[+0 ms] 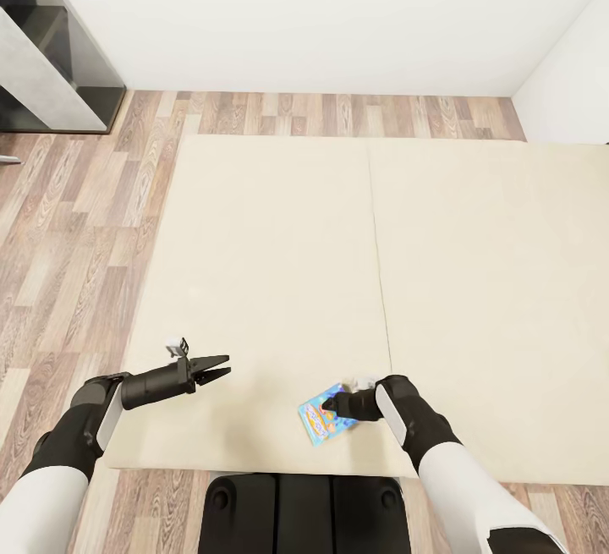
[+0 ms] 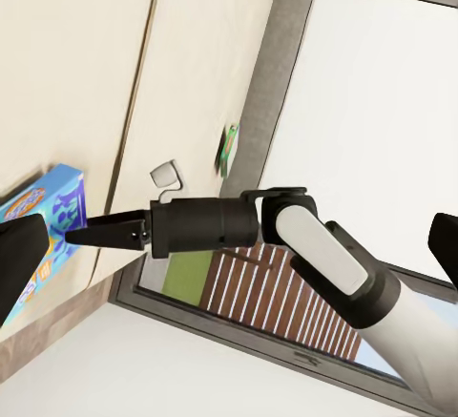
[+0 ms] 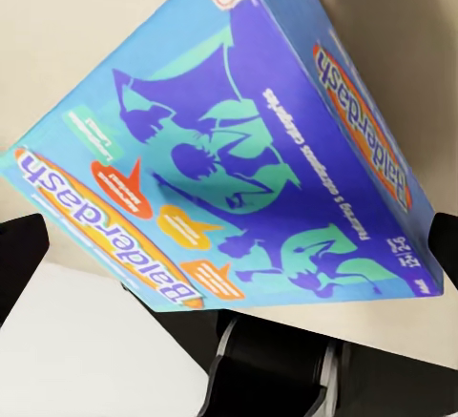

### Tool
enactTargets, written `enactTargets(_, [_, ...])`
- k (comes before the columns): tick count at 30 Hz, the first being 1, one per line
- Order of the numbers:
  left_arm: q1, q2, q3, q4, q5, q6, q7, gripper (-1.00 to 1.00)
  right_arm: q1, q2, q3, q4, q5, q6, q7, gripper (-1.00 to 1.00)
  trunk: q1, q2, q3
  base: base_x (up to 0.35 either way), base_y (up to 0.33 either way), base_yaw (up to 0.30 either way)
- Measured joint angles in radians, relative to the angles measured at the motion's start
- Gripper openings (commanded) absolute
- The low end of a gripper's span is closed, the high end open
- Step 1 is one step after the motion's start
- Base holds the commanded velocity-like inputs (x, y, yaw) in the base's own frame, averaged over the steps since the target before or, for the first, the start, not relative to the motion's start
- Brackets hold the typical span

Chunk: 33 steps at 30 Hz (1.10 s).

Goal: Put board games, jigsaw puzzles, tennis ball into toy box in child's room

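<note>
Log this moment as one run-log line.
phase: reaching for game | right gripper: at blue board game on bed, grasp unclear | left gripper: empty over bed

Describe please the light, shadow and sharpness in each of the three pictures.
Head view: even, soft light, hardly any shadow on the bed, all sharp. Left wrist view: sharp too, the right claw reaching toward the blue board game. Right wrist view: the blue board game is very close, its lettering slightly soft, with no glare.
</note>
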Motion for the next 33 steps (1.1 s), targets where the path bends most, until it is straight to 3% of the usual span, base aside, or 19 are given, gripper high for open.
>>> enactTargets(21, [0.000,0.000,0.000,0.000,0.000,0.000,0.000,1.00,0.000,0.000,-0.001,0.002,-0.007,-0.049,0.000,1.00,0.000,0.000,0.000,0.000,0.000,0.000])
enactTargets(33, [0.000,0.000,0.000,0.000,0.000,0.000,0.000,1.00,0.001,0.003,0.000,0.006,-0.001,-0.034,0.000,1.00,0.000,0.000,0.000,0.000,0.000,0.000])
